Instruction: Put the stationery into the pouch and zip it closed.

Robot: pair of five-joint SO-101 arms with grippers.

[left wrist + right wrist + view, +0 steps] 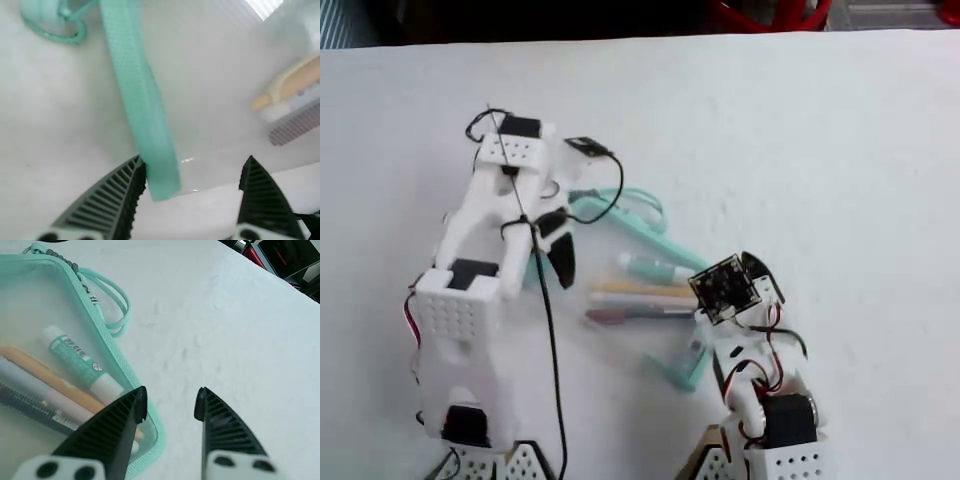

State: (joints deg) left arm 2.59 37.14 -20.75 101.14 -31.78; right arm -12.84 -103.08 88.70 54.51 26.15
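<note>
Between the two arms on the white tabletop (pixel 800 150) lies a flat pouch (pixel 650 237) of translucent plastic. It has woven mint-green trim and a thin cord loop (pixel 117 305). Inside, lying side by side: a white tube (pixel 75 357) with a green label, a beige pen (pixel 45 377) and a grey pen (pixel 25 395). Left hand (pixel 194 161): released, ribbed black fingers spread, one touching the trim band. Right hand (pixel 172 391): released, fingers apart over the pouch's right edge.
</note>
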